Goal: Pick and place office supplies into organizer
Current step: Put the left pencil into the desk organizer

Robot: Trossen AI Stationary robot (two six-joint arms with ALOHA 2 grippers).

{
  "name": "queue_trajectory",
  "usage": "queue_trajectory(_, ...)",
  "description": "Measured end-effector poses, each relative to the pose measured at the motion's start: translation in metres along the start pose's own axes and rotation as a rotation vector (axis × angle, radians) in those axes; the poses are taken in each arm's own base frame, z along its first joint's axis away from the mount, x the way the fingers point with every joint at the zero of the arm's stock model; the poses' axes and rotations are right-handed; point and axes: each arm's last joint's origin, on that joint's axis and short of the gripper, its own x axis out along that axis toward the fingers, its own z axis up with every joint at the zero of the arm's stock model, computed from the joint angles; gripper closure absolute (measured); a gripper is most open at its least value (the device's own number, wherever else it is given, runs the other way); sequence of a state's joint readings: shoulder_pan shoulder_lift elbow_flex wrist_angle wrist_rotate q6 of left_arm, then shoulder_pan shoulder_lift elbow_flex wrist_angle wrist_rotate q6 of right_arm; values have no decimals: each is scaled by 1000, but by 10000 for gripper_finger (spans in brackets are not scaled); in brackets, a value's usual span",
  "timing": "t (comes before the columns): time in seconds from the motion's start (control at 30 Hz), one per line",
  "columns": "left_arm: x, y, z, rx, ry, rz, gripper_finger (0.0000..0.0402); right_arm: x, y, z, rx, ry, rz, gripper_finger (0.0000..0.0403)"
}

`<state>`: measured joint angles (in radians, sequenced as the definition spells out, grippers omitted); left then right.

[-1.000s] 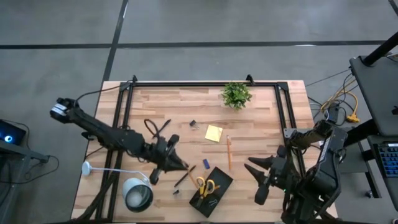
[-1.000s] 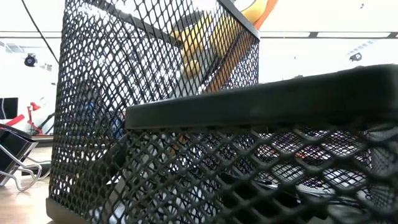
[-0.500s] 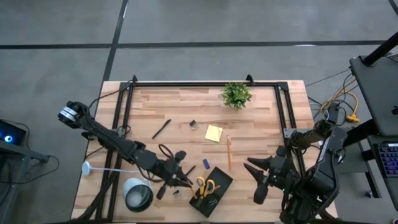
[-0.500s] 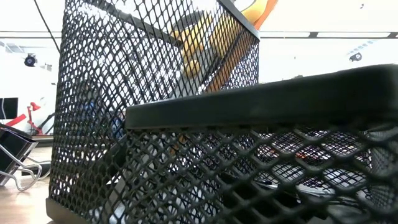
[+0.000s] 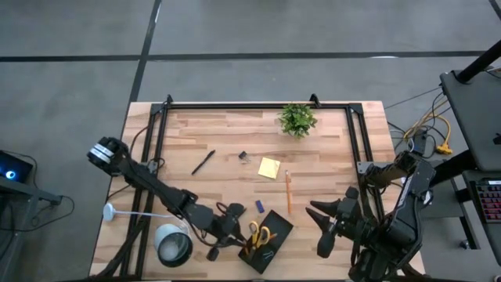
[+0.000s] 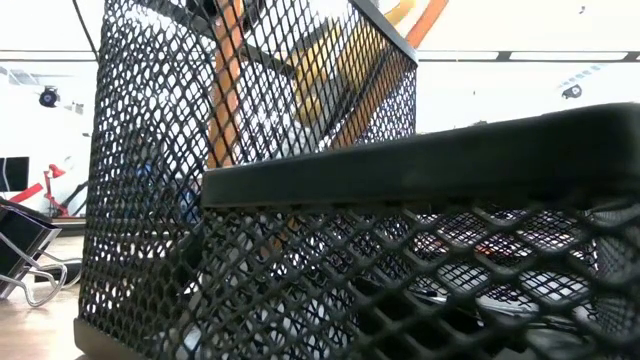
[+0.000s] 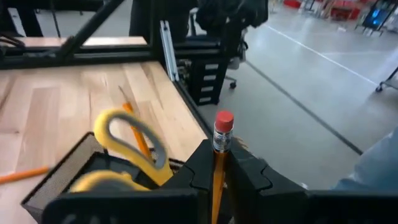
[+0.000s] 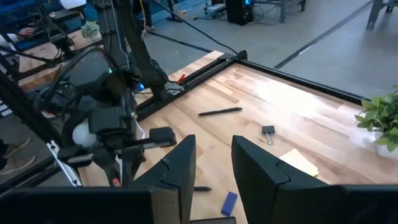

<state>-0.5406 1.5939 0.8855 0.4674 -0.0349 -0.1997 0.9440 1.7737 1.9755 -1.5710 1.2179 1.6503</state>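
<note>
At the near edge of the worktop (image 5: 329, 141), our left gripper (image 5: 232, 235) now hangs just beside the organizer (image 5: 266, 240), its jaws clamped tight on an orange pencil (image 7: 219, 163) that stands upright between them, eraser end up. A second ago this arm sat further back along the worktop, with a dark pen lying just ahead of it; since then it has swung in toward the tall mesh compartment. The low view confirms the change: an orange shaft (image 6: 226, 85) now shows through the mesh (image 6: 150, 200) where there was none before, so we judge the pencil to be entering or just over that compartment, though we cannot tell whether its tip has reached the floor of it.

The yellow-handled scissors (image 5: 259, 233) already sit in the organizer. Still out on the worktop are a second pencil (image 5: 287, 192), the sticky-note pad (image 5: 269, 168), a black pen (image 5: 203, 161), the binder clip (image 5: 243, 157) and a small blue piece (image 5: 258, 207).

Our right gripper (image 5: 322, 227) waits at the right side, well apart from the supplies, jaws a little apart and empty.

For the task, one more item is close to placed; we would want the pencil clear of the rim before letting go, since a release against the mesh edge could tip it back out.
</note>
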Motion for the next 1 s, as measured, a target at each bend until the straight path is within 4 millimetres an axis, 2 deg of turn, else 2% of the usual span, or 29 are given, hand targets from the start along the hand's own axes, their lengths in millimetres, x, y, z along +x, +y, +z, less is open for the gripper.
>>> queue_trajectory(0.17, 7, 2, -12, 4, 38, 13, 394, 0, 0, 0, -1, 4, -1, 310)
queue_trajectory(0.4, 10, 2, -14, 5, 43, 16, 386, 1, 0, 0, -1, 7, -3, 310)
queue_trajectory(0.77, 9, 3, -13, 3, 37, 15, 303, 2, 0, 0, -7, 12, -8, 310)
queue_trajectory(0.87, 5, 2, -7, 1, 12, 17, 276, 3, 0, -1, -10, 12, -11, 310)
queue_trajectory(1.0, -10, 1, 18, 43, -88, 61, 246, 4, 0, -3, -15, 11, -15, 309)
